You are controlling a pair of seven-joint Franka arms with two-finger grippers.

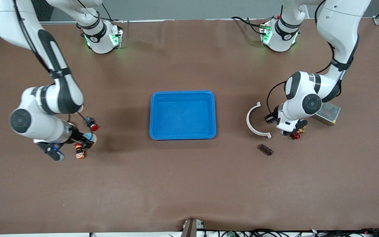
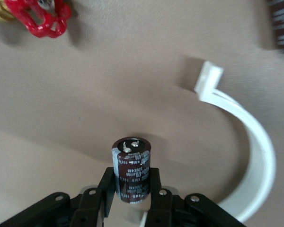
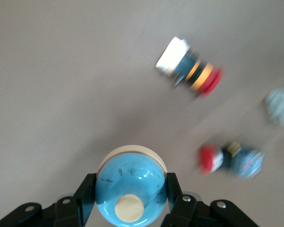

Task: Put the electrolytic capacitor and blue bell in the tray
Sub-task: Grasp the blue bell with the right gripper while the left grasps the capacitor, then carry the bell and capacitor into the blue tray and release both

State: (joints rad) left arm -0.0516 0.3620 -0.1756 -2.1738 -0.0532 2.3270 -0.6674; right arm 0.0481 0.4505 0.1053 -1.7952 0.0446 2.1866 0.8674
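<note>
Tray: the blue tray (image 1: 182,115) is lying at the middle of the table (image 1: 189,184), and nothing is showing inside it; neither task item is placed yet.

Left end effector: the left end effector (image 2: 131,191) is gripping the electrolytic capacitor (image 2: 131,169) between its fingers, the dark can standing upright above the table at the left arm's end, well apart from the tray.

Right end effector: the right end effector (image 3: 131,201) is clamping the blue bell (image 3: 131,184) from both sides, at the right arm's end of the table, likewise well apart from the tray.

Progress: both grasps are appearing complete; carrying each item over the tray and releasing it are judged to be remaining.

Front view only: it is showing the tray's position between the two arms, a second dark cylinder (image 1: 265,149) lying nearer the camera than the left arm's wrist, and a metal mesh box (image 1: 327,113) beside that wrist.

Left wrist view only: it is showing the grip on the capacitor, which the arm is hiding from the front, with a white curved piece (image 2: 248,142) and a red valve wheel (image 2: 38,18) lying nearby.

Right wrist view only: it is showing the bell's cream knob facing the camera, and two push buttons (image 3: 191,68) lying blurred on the table.
</note>
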